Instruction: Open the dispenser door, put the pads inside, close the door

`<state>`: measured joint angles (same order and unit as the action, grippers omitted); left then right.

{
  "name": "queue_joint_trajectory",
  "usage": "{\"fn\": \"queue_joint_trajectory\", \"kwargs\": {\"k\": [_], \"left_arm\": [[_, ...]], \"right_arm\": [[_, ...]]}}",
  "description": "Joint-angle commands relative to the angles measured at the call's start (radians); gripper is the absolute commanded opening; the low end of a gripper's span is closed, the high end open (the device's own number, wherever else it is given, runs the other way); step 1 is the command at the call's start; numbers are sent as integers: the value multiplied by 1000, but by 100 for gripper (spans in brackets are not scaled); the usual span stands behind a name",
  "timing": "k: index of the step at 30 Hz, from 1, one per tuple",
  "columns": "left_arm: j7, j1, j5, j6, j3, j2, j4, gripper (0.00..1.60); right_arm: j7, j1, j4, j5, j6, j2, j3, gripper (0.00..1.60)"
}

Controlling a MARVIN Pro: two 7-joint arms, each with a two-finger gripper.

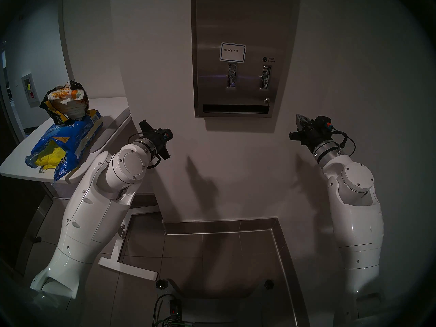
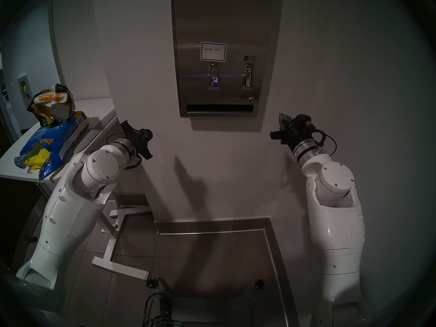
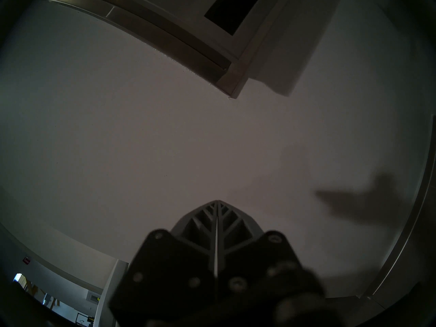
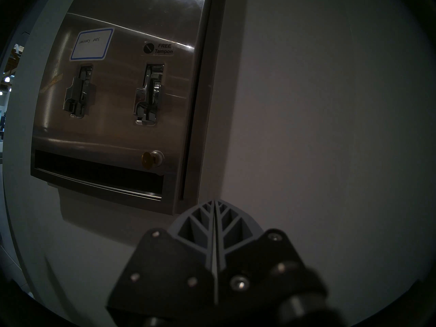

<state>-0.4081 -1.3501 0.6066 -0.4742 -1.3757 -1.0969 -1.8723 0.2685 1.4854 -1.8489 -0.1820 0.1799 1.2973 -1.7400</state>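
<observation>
Hanging closed and empty, the left gripper (image 1: pixel 144 126) and right gripper (image 1: pixel 300 119) flank the shut door (image 1: pixel 243 60) above and between them, with pads (image 1: pixel 48 160) on a table (image 1: pixel 14 163) left of the left one. In the left wrist view, the pressed-together fingers (image 3: pixel 218 215) face bare wall below the dispenser (image 3: pixel 232 83). In the right wrist view, the closed fingers (image 4: pixel 215 215) sit just below the door's (image 4: pixel 118 130) lower right corner.

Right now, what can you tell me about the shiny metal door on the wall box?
The dispenser door is a tall brushed-steel panel, shut flat against the dispenser on the white wall. It carries a white, blue-bordered handwritten label, two vertical lever slots side by side, and a "FREE Tampon" sticker. Low on its right a small round lock holds a brass key. A wide dark slot runs below. Nothing touches it.
</observation>
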Motion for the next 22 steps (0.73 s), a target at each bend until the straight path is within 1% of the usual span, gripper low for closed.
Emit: {"fn": "queue_joint_trajectory", "kwargs": {"k": [1,2,3,4,8,10,11,13,16,17,18,19,20,21,22], "left_arm": [[-5,131,46,13,16,-41,29,0],[1,102,55,22,-1,-51,14,0],[-9,143,57,14,19,-49,43,0],[-6,127,65,20,9,-57,35,0],[-17,154,83,20,17,-69,58,0],[-31,202,87,10,39,-67,92,0],[-30,188,96,15,29,-75,85,0],[-35,190,105,17,28,-82,90,0],[-46,212,115,13,35,-86,108,0],[-56,244,112,3,54,-80,130,0],[-51,206,125,17,29,-94,106,0],[-62,242,121,6,49,-86,131,0],[-62,232,127,10,42,-91,125,0],[-69,252,125,4,53,-88,138,0],[-69,252,125,4,53,-88,138,0]], "right_arm": [[1,-24,-33,1,-12,-6,-2,25],[1,-24,-33,1,-12,-6,-2,25],[1,-24,-33,1,-12,-6,-2,25],[1,-24,-33,0,-12,-6,-2,25],[1,-24,-34,0,-13,-6,-2,25],[1,-24,-34,0,-13,-7,-2,25],[0,-24,-34,0,-13,-7,-2,25],[0,-24,-35,0,-13,-7,-2,25],[0,-23,-35,0,-13,-7,-2,25],[0,-23,-35,0,-13,-7,-1,25],[0,-23,-35,0,-13,-7,-1,25],[0,-23,-35,0,-13,-8,-1,25],[0,-23,-35,0,-13,-8,-1,25],[0,-23,-35,0,-14,-8,-1,25],[0,-23,-35,0,-14,-8,-1,25]]}}
